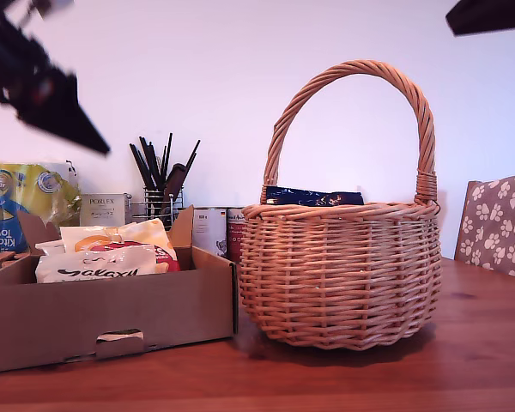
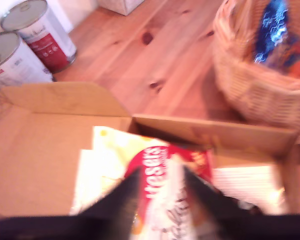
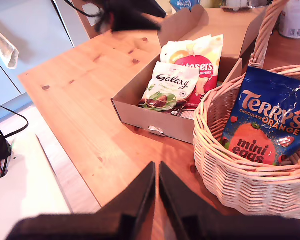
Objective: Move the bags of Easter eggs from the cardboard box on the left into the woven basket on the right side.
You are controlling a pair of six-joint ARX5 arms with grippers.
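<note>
Wooden table [image 1: 463, 343] bears cardboard box [image 1: 112, 318] beside woven basket [image 1: 339, 275], white wall [image 1: 223, 77] behind.

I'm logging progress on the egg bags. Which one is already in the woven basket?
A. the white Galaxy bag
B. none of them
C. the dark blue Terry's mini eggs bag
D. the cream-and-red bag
C: the dark blue Terry's bag leans inside the woven basket, while the Galaxy bag and cream-and-red bag lie in the cardboard box.
</note>
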